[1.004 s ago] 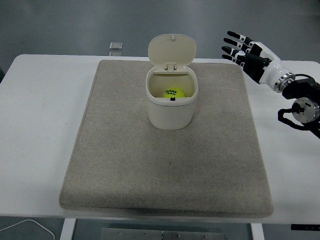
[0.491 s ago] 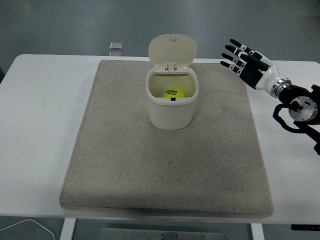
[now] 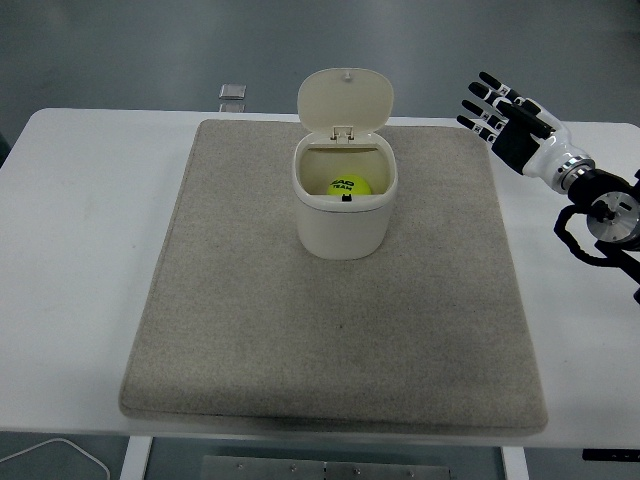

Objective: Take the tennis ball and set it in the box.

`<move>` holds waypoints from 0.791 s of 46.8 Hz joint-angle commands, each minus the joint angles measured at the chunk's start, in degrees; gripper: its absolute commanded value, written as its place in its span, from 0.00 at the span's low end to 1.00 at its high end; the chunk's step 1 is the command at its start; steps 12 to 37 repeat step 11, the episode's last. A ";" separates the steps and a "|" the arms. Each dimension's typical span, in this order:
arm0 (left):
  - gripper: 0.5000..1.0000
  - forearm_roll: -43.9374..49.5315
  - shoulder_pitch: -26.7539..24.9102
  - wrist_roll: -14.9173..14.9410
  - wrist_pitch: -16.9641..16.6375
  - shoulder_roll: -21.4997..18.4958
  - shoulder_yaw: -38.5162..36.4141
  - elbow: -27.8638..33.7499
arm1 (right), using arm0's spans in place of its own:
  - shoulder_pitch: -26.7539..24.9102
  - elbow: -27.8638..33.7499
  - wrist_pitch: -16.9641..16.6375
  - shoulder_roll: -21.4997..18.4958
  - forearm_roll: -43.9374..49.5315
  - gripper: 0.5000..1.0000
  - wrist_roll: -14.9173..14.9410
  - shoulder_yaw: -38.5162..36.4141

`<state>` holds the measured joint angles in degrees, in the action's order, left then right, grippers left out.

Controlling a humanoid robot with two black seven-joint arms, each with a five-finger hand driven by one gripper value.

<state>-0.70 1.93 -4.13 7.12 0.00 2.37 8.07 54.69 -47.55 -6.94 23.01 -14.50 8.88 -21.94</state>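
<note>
One small grey object (image 3: 231, 92), too far off to identify, sits at the far edge of the white table (image 3: 70, 260). A beige mat (image 3: 260, 330) covers the table's middle. On it stands the cream box (image 3: 343, 215), its hinged lid (image 3: 345, 99) tipped up and back, and the tennis ball (image 3: 349, 185) lies inside. Off past the mat's far right corner, the right hand (image 3: 508, 118) hovers above the table with fingers spread wide, holding nothing.

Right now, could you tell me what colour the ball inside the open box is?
Yellow-green with dark lettering; the tennis ball shows in the head view.
</note>
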 commanded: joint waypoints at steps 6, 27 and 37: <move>0.99 0.00 0.01 0.00 0.00 0.00 0.00 0.01 | 0.06 0.00 -0.09 -0.42 0.35 0.86 -0.01 -0.03; 0.99 0.00 0.01 0.00 0.00 0.00 0.00 0.01 | 0.06 0.00 -0.09 -0.77 0.79 0.86 -0.01 -0.03; 0.99 0.00 0.01 0.00 0.00 0.00 0.00 0.01 | 0.06 0.00 -0.09 -0.77 0.79 0.86 -0.01 -0.03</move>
